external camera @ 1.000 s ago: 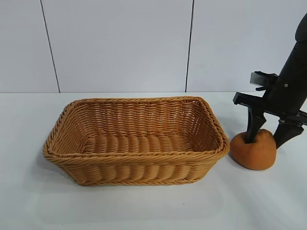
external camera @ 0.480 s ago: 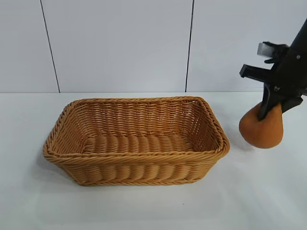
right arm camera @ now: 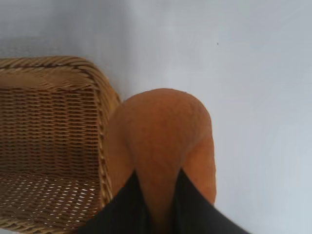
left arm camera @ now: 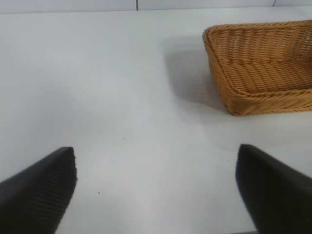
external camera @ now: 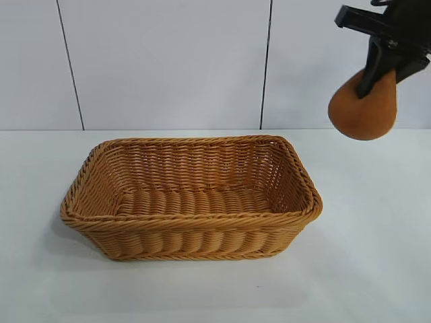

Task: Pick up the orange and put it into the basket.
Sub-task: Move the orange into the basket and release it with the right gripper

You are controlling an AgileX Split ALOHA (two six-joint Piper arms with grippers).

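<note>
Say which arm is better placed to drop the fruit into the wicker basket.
Right: the right gripper already pinches the dull-orange round fruit, lifted beside the tan woven wicker basket. The left gripper is open, holding nothing.

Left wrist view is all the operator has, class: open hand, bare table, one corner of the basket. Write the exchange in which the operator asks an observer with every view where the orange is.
Operator: I can't find the orange. Where is it?
Observer: The orange hangs in the air, clear of the table, up at the right of the exterior view.
Operator: What holds it?
Observer: The right hand is shut on its top, which is pinched into a narrow neck between the fingers.
Operator: Is it over the basket?
Observer: Not yet. It hangs beyond the right end of the basket, which holds nothing. Your left hand is open and idle.
</note>
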